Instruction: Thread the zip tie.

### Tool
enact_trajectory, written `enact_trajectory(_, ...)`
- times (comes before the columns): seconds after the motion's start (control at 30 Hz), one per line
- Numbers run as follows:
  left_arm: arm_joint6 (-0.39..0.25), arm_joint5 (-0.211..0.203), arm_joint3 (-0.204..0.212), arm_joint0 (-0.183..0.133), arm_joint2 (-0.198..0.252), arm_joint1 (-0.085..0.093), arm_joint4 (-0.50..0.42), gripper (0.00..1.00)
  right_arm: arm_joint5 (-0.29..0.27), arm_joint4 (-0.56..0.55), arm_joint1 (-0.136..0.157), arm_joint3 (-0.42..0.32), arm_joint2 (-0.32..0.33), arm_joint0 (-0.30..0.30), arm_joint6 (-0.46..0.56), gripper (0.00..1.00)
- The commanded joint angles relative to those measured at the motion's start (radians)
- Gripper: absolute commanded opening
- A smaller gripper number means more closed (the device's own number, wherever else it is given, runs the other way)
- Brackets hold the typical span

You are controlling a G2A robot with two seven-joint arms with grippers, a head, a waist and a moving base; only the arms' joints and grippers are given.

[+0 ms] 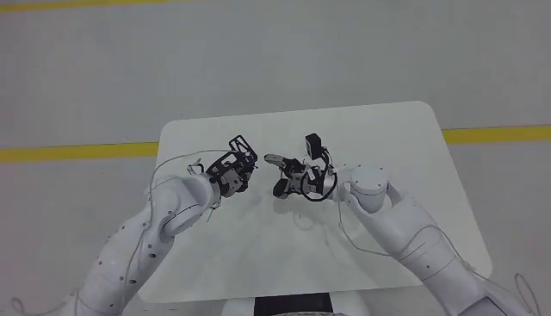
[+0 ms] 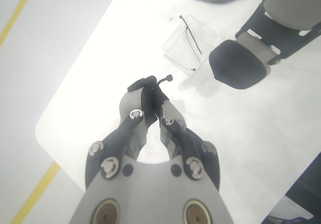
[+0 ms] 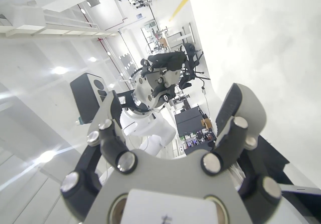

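Note:
My left gripper [image 2: 150, 89] is shut on a black zip tie [image 2: 165, 78], whose short head end sticks out past the fingertips. It hovers over the white table [image 1: 379, 135] left of centre, where the top view shows it as left gripper [image 1: 238, 164]. My right gripper [image 1: 276, 174] hangs close to its right, open and empty, facing it. The right wrist view shows this open right gripper [image 3: 173, 102] with the left gripper [image 3: 163, 71] a short way beyond its fingers. One dark pad [image 2: 237, 68] of the right gripper's fingers looms near the held tie.
A clear shallow tray [image 2: 175, 50] lies on the table beneath the right gripper, with two loose black zip ties [image 2: 191, 39] in it. The rounded table edge [image 2: 40, 119] is near. Yellow floor lines [image 1: 77, 151] run beyond the table.

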Motion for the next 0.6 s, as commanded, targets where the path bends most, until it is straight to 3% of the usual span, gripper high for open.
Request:
enact_trajectory(0.0, 0.0, 0.0, 0.0, 0.0, 0.0, 0.0, 0.0, 0.0, 0.001, -0.001, 0.0, 0.0, 0.0, 0.0, 0.002, 1.0)
enact_trajectory(0.47, 0.0, 0.0, 0.0, 0.0, 0.0, 0.0, 0.0, 0.0, 0.027, -0.025, -0.009, 0.002, -0.022, 0.006, -0.063, 1.0)
enact_trajectory(0.5, 0.0, 0.0, 0.0, 0.0, 0.0, 0.0, 0.0, 0.0, 0.031, -0.023, -0.011, 0.006, -0.025, 0.009, -0.069, 0.96)
enact_trajectory(0.53, 0.0, 0.0, 0.0, 0.0, 0.0, 0.0, 0.0, 0.0, 0.037, -0.02, -0.012, 0.009, -0.028, 0.011, -0.075, 0.77)
enact_trajectory(0.57, 0.0, 0.0, 0.0, 0.0, 0.0, 0.0, 0.0, 0.0, 0.041, -0.016, -0.014, 0.011, -0.03, 0.014, -0.079, 0.47)
